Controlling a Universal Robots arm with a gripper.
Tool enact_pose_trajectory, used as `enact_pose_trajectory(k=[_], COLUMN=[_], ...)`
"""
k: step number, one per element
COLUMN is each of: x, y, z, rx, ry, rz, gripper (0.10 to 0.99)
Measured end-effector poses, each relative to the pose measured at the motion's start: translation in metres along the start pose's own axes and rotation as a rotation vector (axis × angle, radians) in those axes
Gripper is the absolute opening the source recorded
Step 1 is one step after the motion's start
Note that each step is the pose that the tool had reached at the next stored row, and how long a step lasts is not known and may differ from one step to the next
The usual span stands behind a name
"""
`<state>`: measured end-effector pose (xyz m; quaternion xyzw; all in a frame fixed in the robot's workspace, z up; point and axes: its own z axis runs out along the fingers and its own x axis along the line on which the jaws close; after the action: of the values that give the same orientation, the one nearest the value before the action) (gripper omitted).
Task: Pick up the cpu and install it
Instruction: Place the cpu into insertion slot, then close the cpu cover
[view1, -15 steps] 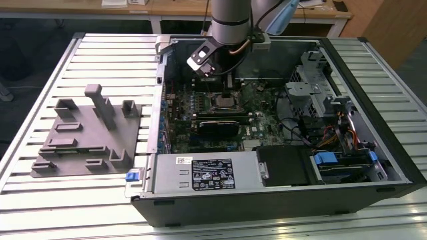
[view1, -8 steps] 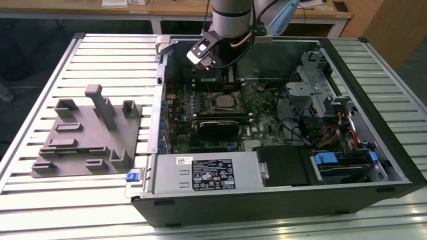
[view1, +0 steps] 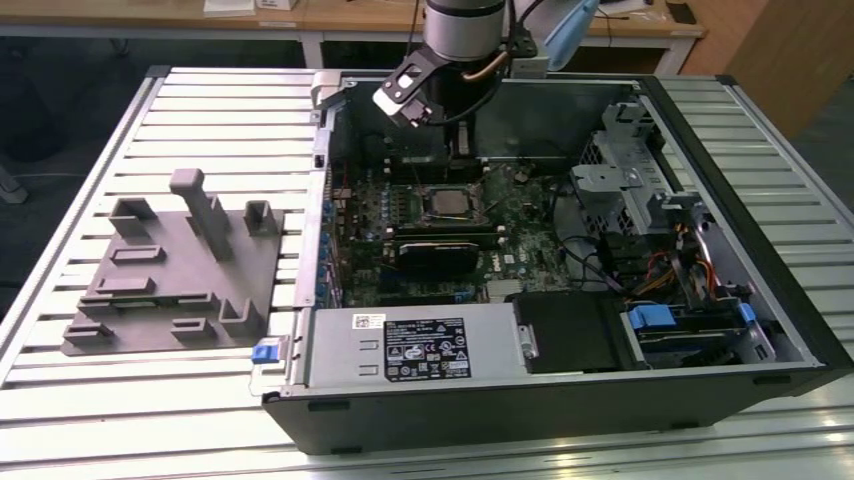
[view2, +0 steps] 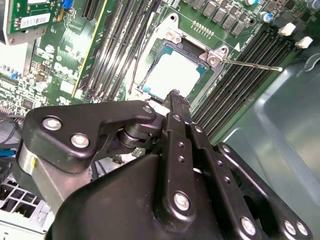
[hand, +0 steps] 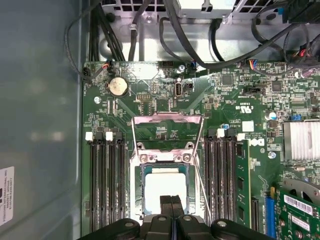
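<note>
There is one cpu (hand: 165, 187) (view2: 172, 75), a small flat square chip with a pale silvery metal top. It lies seated in the one square metal-framed socket (hand: 165, 157) on the green motherboard (hand: 150, 100). The board sits inside the open black computer case (view1: 561, 400), which lies on its side on a slatted aluminium table (view1: 134, 420). The chip rests flat with its metal face turned up out of the case. Being square, it shows no long axis; its edges run parallel to the dark memory slots banked on two opposite sides of the socket. Four white latch tabs show on those slots in the first wrist view, two per bank. The socket's one thin steel retaining frame (hand: 167, 119) stands swung open, clear of the chip, and a single slim wire lever (view2: 250, 64) juts out beside the socket in the second wrist view. The one black gripper (hand: 171, 199) (view2: 175, 95) hangs over the chip's near edge, its two fingers pressed together with nothing between them. Whether the tips touch the metal top cannot be told. One round silver coin cell (hand: 117, 86) and one finned silver heatsink (hand: 301, 140) sit elsewhere on the board. In the exterior view the single grey arm (view1: 465, 30) reaches down into the case. One large grey plastic fixture (view1: 174, 270) with upright blocks lies on the table toward the exterior view's left, well apart from the socket.
</note>
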<state>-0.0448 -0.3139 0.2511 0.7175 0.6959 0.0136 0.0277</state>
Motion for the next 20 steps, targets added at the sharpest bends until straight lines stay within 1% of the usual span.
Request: enact_pose_trajectory(k=[12,18,20], x=[0.0,-0.0001,-0.0001], y=[0.0001,0.0004,0.0004], z=[-0.0015,-0.007,-0.0071], rx=[0.0,0.0,0.0], ry=[-0.0001,0.0,0.0002], rz=[0.0,0.0,0.0], gripper=[0.106,0.106,0.106])
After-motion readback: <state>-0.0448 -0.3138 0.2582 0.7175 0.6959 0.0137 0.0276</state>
